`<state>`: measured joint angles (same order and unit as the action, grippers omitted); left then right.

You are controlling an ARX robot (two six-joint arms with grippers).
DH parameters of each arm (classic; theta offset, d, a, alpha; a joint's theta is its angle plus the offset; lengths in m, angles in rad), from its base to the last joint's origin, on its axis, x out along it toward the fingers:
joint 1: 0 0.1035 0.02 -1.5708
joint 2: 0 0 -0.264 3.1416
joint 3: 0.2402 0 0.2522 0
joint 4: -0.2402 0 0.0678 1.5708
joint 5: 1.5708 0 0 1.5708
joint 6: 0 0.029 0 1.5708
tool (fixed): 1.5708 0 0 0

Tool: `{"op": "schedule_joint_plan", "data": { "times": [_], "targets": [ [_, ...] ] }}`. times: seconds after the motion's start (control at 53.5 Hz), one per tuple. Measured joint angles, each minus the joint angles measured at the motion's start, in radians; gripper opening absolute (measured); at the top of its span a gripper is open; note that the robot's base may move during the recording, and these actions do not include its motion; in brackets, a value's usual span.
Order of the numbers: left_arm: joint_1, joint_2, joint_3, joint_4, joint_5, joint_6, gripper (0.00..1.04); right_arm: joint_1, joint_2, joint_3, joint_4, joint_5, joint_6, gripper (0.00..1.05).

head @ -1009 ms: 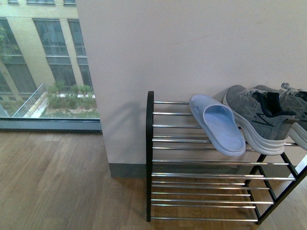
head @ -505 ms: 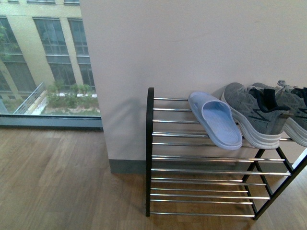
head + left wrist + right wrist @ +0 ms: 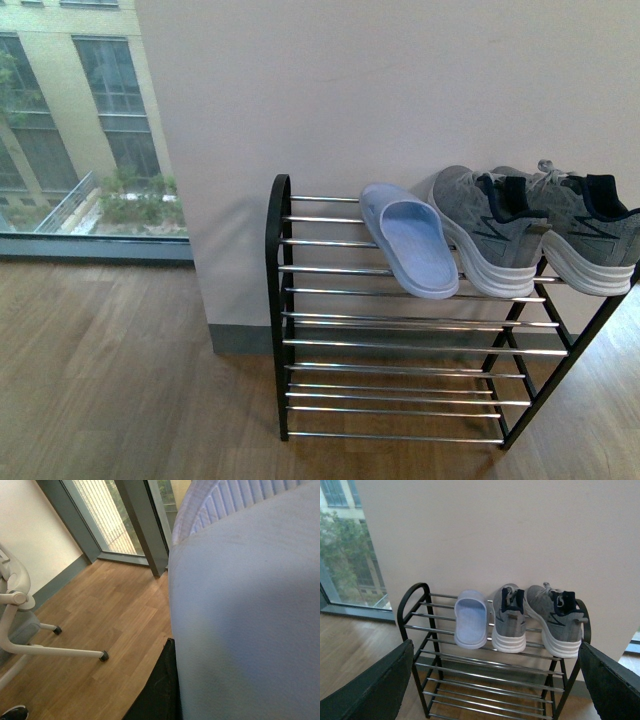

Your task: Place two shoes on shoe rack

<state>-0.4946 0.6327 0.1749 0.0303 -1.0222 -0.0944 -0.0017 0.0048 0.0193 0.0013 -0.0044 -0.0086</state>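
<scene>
Two sneakers (image 3: 540,235) sit side by side on the top tier of the shoe rack (image 3: 277,300), touching each other, a blue slipper (image 3: 410,240) just beside them. Right gripper (image 3: 495,680) has its fingers wide apart, holding nothing, well back from the rack. Left gripper: cannot tell, its wrist view is blocked by a pale blue-white surface. Task looks done. Risk: heels overhang the front bar, so a bump from an arm could tip a sneaker off.

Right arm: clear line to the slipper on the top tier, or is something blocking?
Probably yes. In the right wrist view the light blue slipper lies in the open on the rack's top tier, nothing in front of it, and the right gripper's fingers are spread wide. The nearer grey sneaker sits close beside it.
</scene>
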Motion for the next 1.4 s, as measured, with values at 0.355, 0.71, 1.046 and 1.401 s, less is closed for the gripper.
{"op": "schedule_joint_plan", "data": {
  "times": [0.355,0.71,1.046,1.401],
  "targets": [
    [-0.003,0.009,0.0,0.005,-0.023,0.012,0.02,0.001,-0.002,0.0,-0.002,0.011,0.002,0.95],
    [0.325,0.354,0.18,0.023,0.636,-0.142,0.02,0.001,-0.001,0.0,-0.002,0.006,0.002,0.95],
    [0.3,0.962,0.573,0.113,0.78,0.051,0.02,0.001,-0.001,0.0,-0.002,0.006,0.002,0.95],
    [0.247,1.378,1.149,-0.04,0.837,0.239,0.02,0.001,-0.001,0.0,-0.002,0.005,0.002,0.95]
  ]
}}
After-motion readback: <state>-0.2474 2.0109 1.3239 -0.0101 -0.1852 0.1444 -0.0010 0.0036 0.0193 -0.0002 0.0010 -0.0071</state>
